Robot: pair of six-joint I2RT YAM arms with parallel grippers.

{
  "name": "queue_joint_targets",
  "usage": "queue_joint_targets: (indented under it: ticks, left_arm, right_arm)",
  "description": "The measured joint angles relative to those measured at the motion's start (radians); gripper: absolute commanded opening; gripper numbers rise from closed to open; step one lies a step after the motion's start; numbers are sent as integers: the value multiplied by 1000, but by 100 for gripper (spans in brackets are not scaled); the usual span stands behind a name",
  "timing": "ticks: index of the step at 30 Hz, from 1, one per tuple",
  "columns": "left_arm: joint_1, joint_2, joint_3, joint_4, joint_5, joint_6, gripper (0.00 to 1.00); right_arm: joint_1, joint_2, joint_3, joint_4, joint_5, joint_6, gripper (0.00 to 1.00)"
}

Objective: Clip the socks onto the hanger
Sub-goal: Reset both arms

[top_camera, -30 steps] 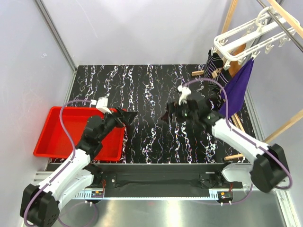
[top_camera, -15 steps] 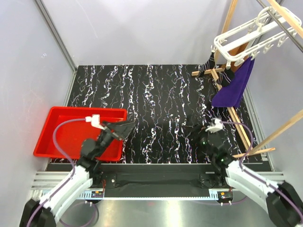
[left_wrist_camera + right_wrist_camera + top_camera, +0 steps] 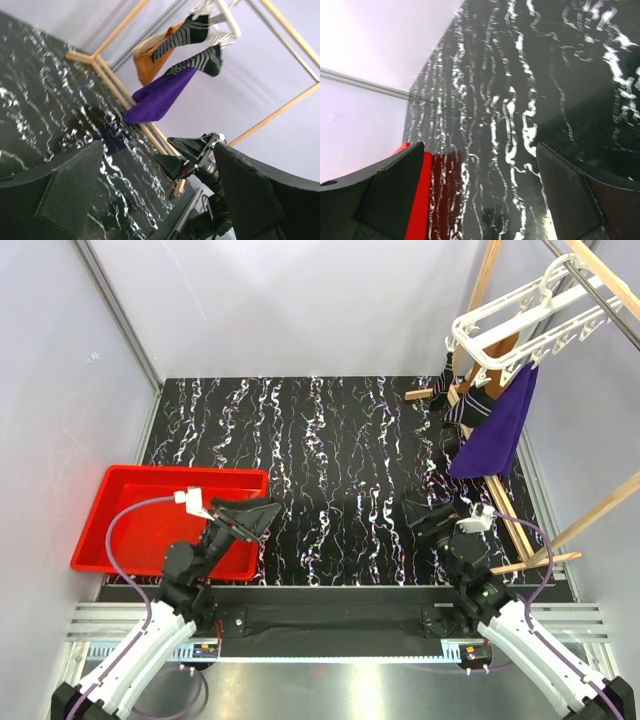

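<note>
Two black socks with thin white stripes, one (image 3: 192, 29) above the other (image 3: 204, 60), hang from clips of the white hanger (image 3: 220, 11) at the top of the left wrist view. From above, the hanger (image 3: 520, 320) is at the far right and a sock (image 3: 462, 408) dangles below it. My left gripper (image 3: 248, 517) is open and empty near the table's front left, by the red tray. Open and empty too, my right gripper (image 3: 425, 514) sits at the front right, far below the hanger. The left wrist view catches the right gripper (image 3: 186, 154) between my left fingers (image 3: 70, 185).
A purple cloth (image 3: 495, 430) and an orange cloth (image 3: 149, 65) hang beside the socks. The wooden rack (image 3: 505, 510) runs along the table's right side. A red tray (image 3: 135, 520) lies at the front left, its edge (image 3: 419, 200) showing in the right wrist view.
Both arms have pulled back a little toward the near edge. The right gripper dropped from mid-table to the front right. The hanging items swayed slightly.
</note>
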Motion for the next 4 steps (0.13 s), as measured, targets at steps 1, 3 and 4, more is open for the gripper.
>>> queue_joint_targets:
  ticks: [1,3,4]
  left_arm:
    - [0,17,0,1,0,-2,99]
    - [-1,42,0,-3,3,-5,99]
    - [-1,49,0,-4,5,-6,99]
  right_arm:
    - [0,1,0,-18,4,9,100]
    - [0,13,0,-28,11,18,100]
    - [0,26,0,-27,12,20,100]
